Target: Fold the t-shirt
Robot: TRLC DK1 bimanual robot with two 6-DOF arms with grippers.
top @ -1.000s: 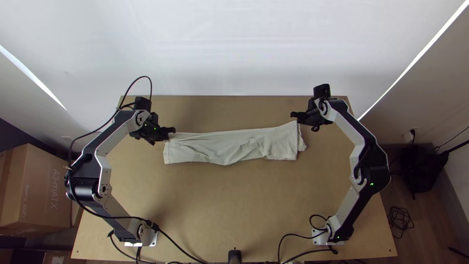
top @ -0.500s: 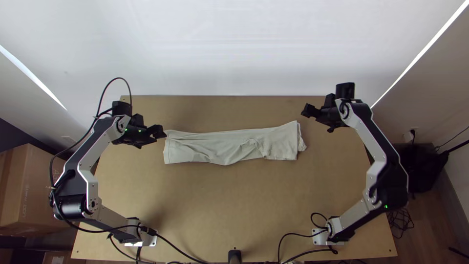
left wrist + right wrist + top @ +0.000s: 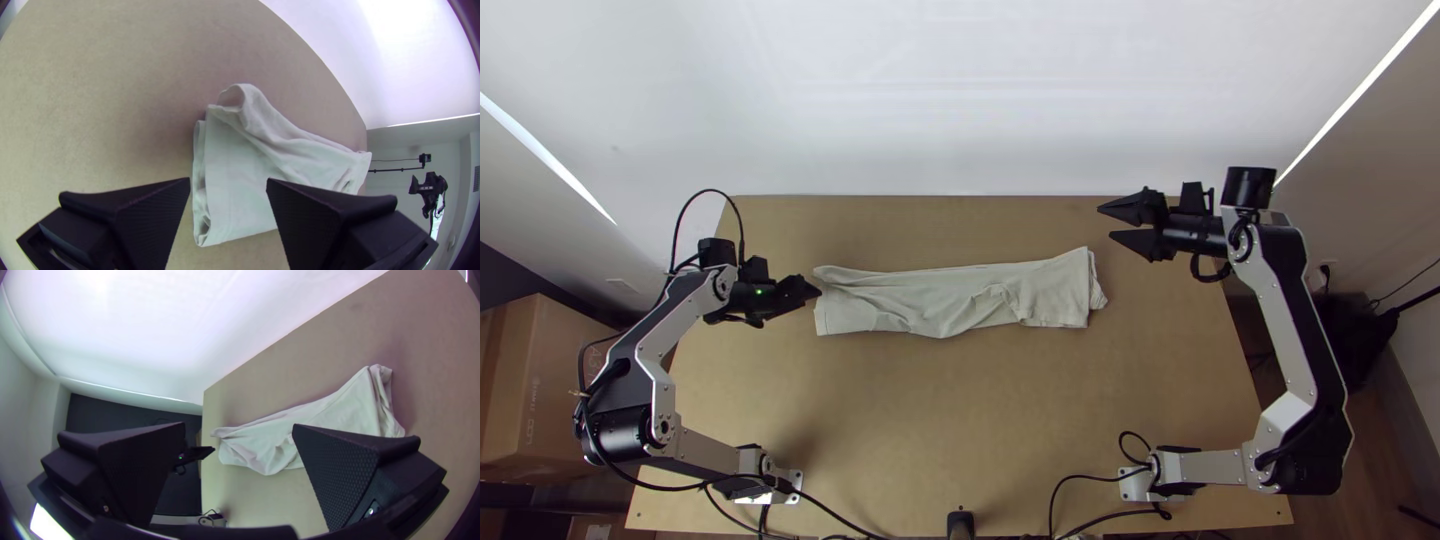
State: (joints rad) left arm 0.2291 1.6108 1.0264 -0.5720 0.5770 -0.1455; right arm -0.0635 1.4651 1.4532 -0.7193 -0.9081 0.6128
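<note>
Your left end effector (image 3: 814, 290) is just beside the left end of the t-shirt (image 3: 960, 298), its fingers spread wide with nothing between them. The t-shirt lies on the surface (image 3: 960, 420) as a long, narrow band, which looks like lengthwise folding already done; what seems left is bringing the ends in. Off its right end, toward the far side, your right end effector (image 3: 1107, 222) is also wide and without cloth.

Begin at the t-shirt's left end. Its far corner (image 3: 237, 95) stands up in a loose loop, so press that down first, or it will probably crease under the fold. Then pinch every layer of that end together; if you catch just the top one, the stack will likely shear. Lift low and lay the end over toward the t-shirt's middle, keeping the long edges in line. The middle is rumpled, so a light pull outward from both ends before folding should help. At the right end, the layers sit unevenly and the edge slants; square them before you grip there, and come in low enough to get beneath the lowest layer.

Your count, left to right: one cardboard box (image 3: 555, 390) beyond the t-shirt's left end, two arms, one either side of it, two end effectors, one t-shirt, one surface beneath it.
</note>
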